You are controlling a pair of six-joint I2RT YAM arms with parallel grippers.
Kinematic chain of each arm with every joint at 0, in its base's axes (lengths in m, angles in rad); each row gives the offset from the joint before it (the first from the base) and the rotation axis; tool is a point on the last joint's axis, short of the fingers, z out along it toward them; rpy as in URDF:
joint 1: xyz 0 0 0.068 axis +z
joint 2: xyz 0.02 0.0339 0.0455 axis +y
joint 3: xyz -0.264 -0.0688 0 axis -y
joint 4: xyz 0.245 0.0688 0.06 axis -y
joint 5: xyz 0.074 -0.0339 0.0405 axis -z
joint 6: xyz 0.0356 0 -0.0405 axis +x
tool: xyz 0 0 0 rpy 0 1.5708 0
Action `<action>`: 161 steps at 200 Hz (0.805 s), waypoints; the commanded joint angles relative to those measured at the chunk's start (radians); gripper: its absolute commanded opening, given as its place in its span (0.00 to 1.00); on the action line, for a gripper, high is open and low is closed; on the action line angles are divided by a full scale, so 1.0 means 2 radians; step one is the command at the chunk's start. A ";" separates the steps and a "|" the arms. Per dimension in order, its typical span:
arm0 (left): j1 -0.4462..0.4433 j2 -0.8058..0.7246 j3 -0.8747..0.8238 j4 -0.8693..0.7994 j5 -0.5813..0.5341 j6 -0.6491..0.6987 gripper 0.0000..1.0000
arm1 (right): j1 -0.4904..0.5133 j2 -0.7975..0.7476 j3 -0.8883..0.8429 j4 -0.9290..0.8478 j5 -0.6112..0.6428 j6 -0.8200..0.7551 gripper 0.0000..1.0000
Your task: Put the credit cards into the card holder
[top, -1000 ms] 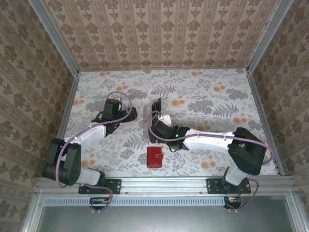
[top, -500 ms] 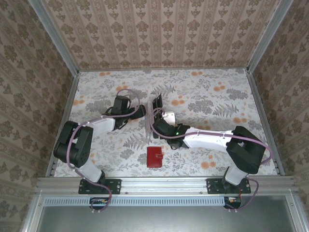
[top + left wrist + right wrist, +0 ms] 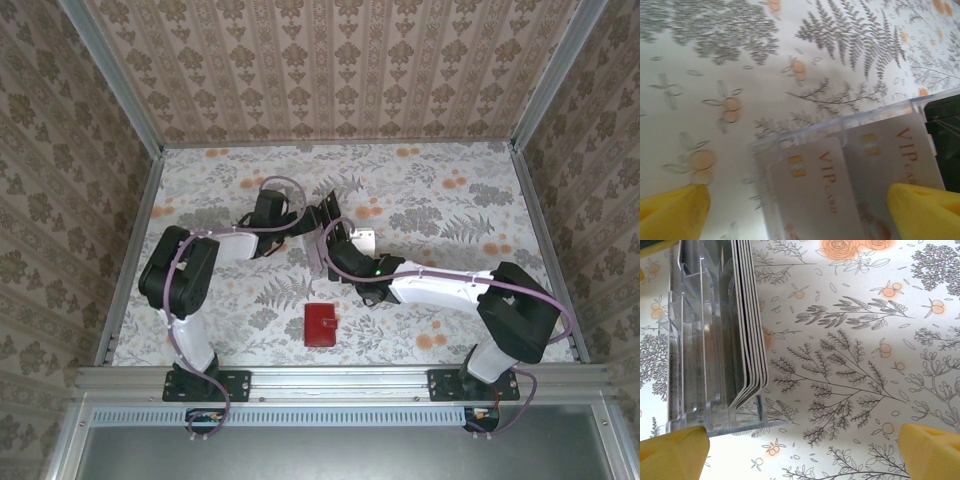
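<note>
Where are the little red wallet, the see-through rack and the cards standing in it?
red wallet point(image 3: 321, 325): top view, middle of its closed cover.
clear rack point(image 3: 692, 365): right wrist view, its plastic divider wall.
cards point(image 3: 820, 200): left wrist view, printed face of the left card.

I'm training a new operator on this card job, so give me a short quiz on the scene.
1. True or false: the jaws of the left gripper and right gripper stand open.
2. Which sits farther from both grippers: the red wallet or the clear rack?
3. The VIP cards stand: A) in the clear rack; B) in the red wallet; C) under the red wallet.
Key: 1 true; 2 red wallet; 3 A.
</note>
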 commanded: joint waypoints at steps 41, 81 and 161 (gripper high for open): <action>-0.033 0.052 0.063 0.029 0.015 -0.026 1.00 | -0.022 -0.029 -0.024 -0.016 0.019 0.013 0.98; -0.055 0.076 0.089 0.040 0.015 -0.038 1.00 | -0.053 -0.062 -0.055 -0.017 0.021 0.021 0.98; -0.095 0.118 0.147 0.035 0.012 -0.047 1.00 | -0.124 -0.148 -0.109 -0.022 0.000 0.006 0.98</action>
